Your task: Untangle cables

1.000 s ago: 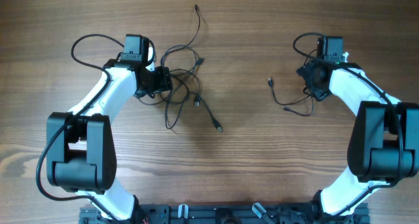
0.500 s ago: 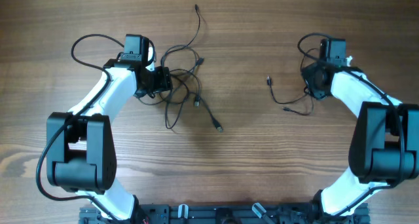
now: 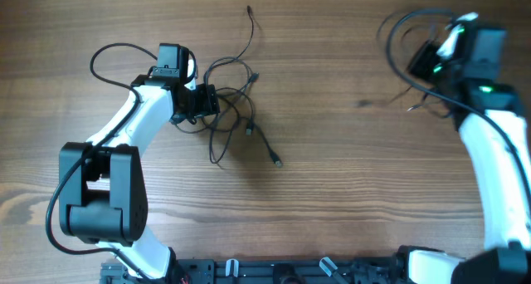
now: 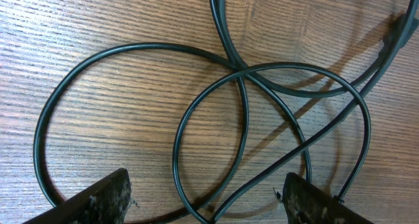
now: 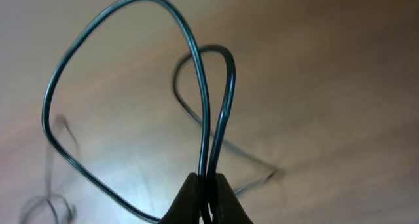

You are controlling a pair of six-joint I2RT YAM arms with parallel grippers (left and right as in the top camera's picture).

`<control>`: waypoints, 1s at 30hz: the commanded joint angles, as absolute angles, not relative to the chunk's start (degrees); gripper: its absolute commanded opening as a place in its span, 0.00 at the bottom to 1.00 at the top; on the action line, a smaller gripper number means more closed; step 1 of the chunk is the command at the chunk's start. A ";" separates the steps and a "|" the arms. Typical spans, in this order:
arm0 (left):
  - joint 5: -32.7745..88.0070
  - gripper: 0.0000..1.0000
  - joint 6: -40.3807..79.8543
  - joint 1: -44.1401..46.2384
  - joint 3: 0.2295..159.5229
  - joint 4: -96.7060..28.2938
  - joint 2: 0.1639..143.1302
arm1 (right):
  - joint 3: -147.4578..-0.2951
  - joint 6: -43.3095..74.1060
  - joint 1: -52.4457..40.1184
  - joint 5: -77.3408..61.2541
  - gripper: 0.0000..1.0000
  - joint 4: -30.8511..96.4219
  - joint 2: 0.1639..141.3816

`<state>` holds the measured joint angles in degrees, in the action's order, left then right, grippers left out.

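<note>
Above the table (image 3: 332, 201), cable loop (image 5: 203, 106) pinched in right end effector (image 5: 208, 196)

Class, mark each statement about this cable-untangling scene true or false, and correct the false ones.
1. The right end effector pinches a cable between its fingertips. True.
2. The left end effector is clamped shut on a cord. False: its fingers stand apart, with loops lying on the table between them.
3. The tangled cables lie by the left arm. True.
4. The table is white plastic. False: it shows brown wood grain.
</note>
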<state>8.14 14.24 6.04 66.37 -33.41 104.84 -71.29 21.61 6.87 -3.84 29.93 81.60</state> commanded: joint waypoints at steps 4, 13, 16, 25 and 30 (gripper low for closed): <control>7.86 0.77 13.98 6.26 65.78 -33.39 105.03 | -80.79 16.51 18.28 3.70 0.04 24.40 78.83; 7.86 0.77 13.98 6.28 65.78 -33.36 105.03 | -80.14 16.56 29.43 14.57 0.04 31.11 83.99; 7.86 0.77 13.98 6.28 65.78 -33.36 105.03 | -80.14 16.67 31.11 14.33 0.04 34.65 90.39; 7.86 0.77 13.98 6.28 65.78 -33.36 105.03 | -80.14 16.51 31.16 13.23 0.65 36.64 104.79; 7.86 0.78 14.00 6.28 65.78 -33.36 105.03 | -80.14 16.45 31.14 -1.78 0.91 38.04 104.79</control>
<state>8.16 14.24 6.04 66.37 -33.39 104.84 -80.14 16.56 31.07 7.18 36.95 103.96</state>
